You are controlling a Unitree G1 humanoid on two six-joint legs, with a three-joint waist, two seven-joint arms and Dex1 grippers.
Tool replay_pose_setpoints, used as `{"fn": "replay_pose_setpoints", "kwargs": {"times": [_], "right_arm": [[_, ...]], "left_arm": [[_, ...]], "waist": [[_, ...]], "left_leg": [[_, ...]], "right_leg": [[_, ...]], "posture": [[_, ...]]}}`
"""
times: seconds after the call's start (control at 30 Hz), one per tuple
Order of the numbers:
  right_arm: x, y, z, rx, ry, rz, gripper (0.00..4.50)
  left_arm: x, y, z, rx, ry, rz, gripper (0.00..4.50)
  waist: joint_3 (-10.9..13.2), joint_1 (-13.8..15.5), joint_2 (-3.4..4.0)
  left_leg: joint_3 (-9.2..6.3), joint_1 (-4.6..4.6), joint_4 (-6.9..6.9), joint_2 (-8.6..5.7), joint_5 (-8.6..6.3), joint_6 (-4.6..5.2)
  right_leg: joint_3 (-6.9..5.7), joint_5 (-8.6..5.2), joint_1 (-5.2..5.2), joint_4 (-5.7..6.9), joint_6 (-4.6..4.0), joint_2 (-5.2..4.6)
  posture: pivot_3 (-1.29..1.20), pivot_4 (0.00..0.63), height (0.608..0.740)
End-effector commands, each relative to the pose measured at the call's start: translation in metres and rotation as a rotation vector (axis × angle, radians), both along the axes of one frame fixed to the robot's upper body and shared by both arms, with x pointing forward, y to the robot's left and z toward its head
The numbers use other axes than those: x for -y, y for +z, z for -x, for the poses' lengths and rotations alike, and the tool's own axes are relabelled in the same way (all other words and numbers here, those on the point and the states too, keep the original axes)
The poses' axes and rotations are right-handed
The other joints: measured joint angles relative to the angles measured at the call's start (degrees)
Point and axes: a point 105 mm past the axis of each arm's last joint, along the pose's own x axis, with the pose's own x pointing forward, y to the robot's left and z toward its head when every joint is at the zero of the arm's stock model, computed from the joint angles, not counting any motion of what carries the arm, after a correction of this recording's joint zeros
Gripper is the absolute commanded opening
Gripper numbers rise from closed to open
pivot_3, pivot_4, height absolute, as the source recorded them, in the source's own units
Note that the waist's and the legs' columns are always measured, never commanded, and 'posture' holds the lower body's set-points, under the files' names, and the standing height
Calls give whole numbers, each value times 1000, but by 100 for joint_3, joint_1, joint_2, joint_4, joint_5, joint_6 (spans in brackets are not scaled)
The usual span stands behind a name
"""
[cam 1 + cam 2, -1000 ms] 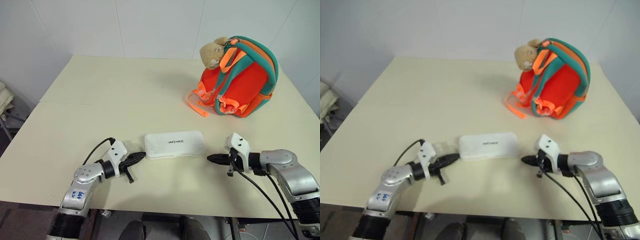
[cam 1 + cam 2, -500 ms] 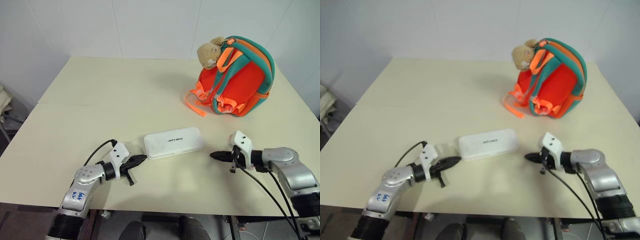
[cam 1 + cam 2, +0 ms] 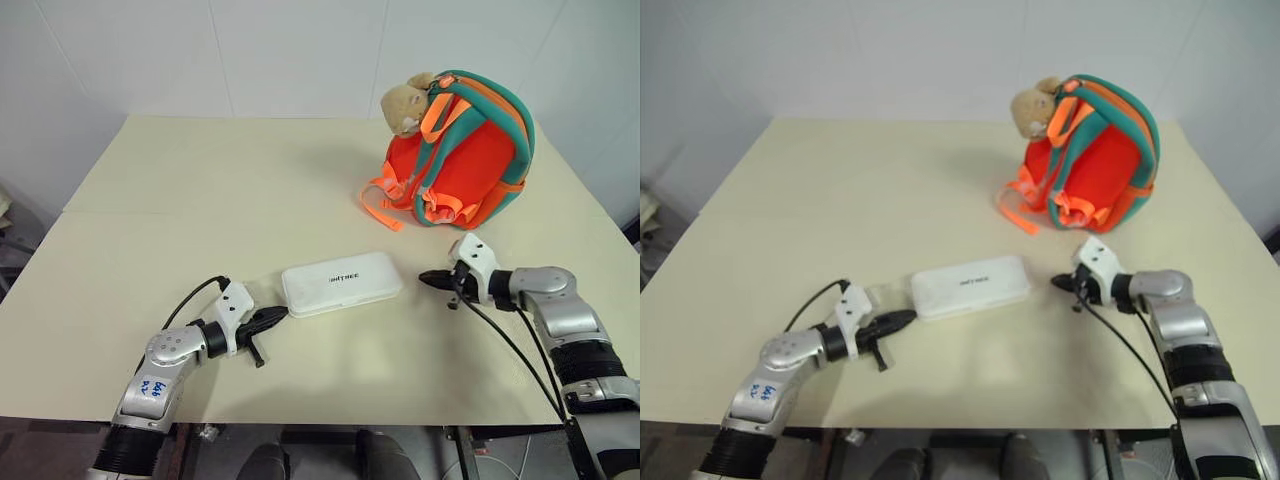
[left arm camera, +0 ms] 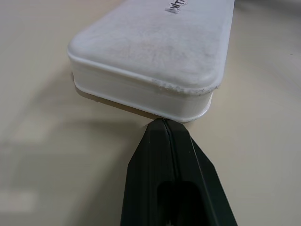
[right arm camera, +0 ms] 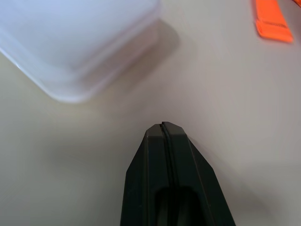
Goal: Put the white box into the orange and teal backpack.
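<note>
Table first: big cream top, taking up most of what I see from the head camera. Next down in size, the orange and teal backpack stands upright at the far right side, with a tan plush toy hanging by its top and an orange strap trailing onto the table in front of it. Then the white box, lying flat near the front middle, well apart from the backpack, so it's not in yet. My left gripper is pinched shut, empty, with its tip right at the box's left corner; I can't tell if it's touching. My right gripper is also clenched on nothing, sitting just off the box's right end with a clear gap.
</note>
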Motion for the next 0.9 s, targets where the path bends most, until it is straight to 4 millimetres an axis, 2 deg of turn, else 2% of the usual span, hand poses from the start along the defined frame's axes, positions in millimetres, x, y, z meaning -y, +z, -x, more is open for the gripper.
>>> {"fn": "replay_pose_setpoints", "kwargs": {"times": [0.03, 0.27, 0.53, 0.73, 0.9], "right_arm": [[-29, -1, 9, -9, 89, -9, 120], [-50, 1, 25, -28, 141, -30, 120], [-49, 5, 35, -40, 141, -26, 120], [-47, 5, 33, -40, 131, -21, 120], [-49, 5, 33, -40, 134, -25, 120]], "left_arm": [[0, 1, -1, 4, 5, 0, 0], [1, 1, 0, 3, 6, 3, 0], [-3, -3, 7, -20, 10, -17, 0], [-44, -12, 7, -57, 163, -159, 0], [-74, -7, 13, -98, 228, -209, 0]], "waist": [[0, -32, 0], [0, -47, 0], [0, -50, 0], [0, -73, 0], [0, -83, 0]], "left_leg": [[0, -1, 0, 0, 0, 0], [-3, -4, -11, -1, 0, 0], [-3, -5, -13, -1, -1, 0], [-2, -3, -22, 2, -1, 0], [-1, 4, -22, 6, -1, 0]], "right_leg": [[0, 0, -1, 0, 0, -1], [-1, 0, -6, -2, 0, -2], [-1, -1, -8, -4, -1, -2], [0, -3, -12, -6, -4, 0], [1, -6, -11, 2, -10, 4]], "posture": [[0, 150, 740], [0, 150, 740], [0, 150, 740], [0, 150, 740], [0, 150, 740]]}}
